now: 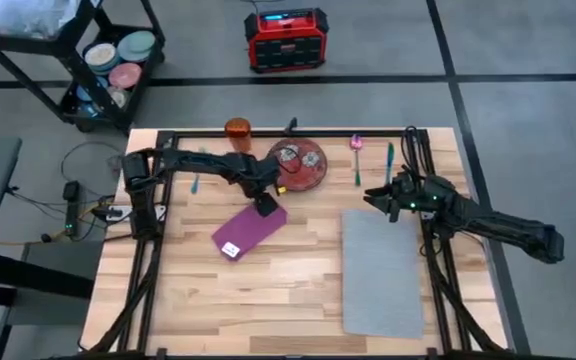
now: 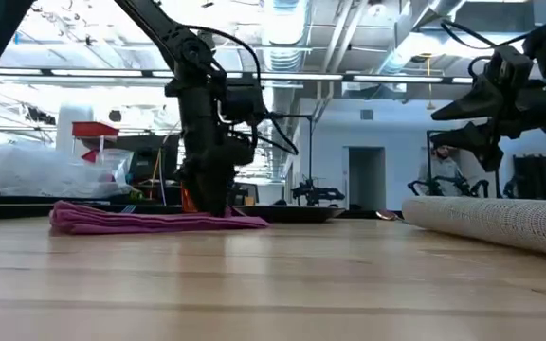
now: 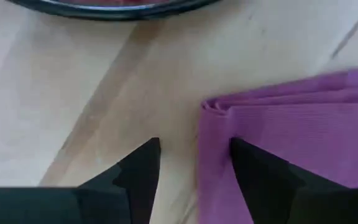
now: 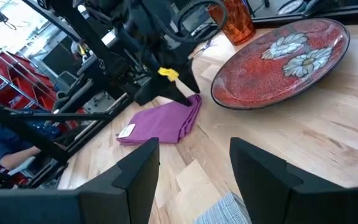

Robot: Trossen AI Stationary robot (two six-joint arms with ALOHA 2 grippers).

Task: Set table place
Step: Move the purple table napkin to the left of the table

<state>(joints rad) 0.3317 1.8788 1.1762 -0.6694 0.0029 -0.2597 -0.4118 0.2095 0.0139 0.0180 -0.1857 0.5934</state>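
Floor's grey point(image 1: 528, 60), split into big panels by dark seams. A red and black box-shaped unit point(image 1: 285, 38) sits on it past the far edge of the work surface. Off in the corner there's a black wheeled cart point(image 1: 88, 60) with round dishes stacked on its shelf. From low down the room looks like a workshop: white walls, a doorway point(image 2: 366, 177), exposed ducts and beams point(image 2: 292, 28) overhead, bright ceiling light.

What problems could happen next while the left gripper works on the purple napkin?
1. The left gripper straddles only the folded corner of the napkin; lifting there may unfold it.
2. The red plate lies close behind that corner, so a forward push could bump it.
3. The placemat is a short way to the right; dragging could bunch the cloth.
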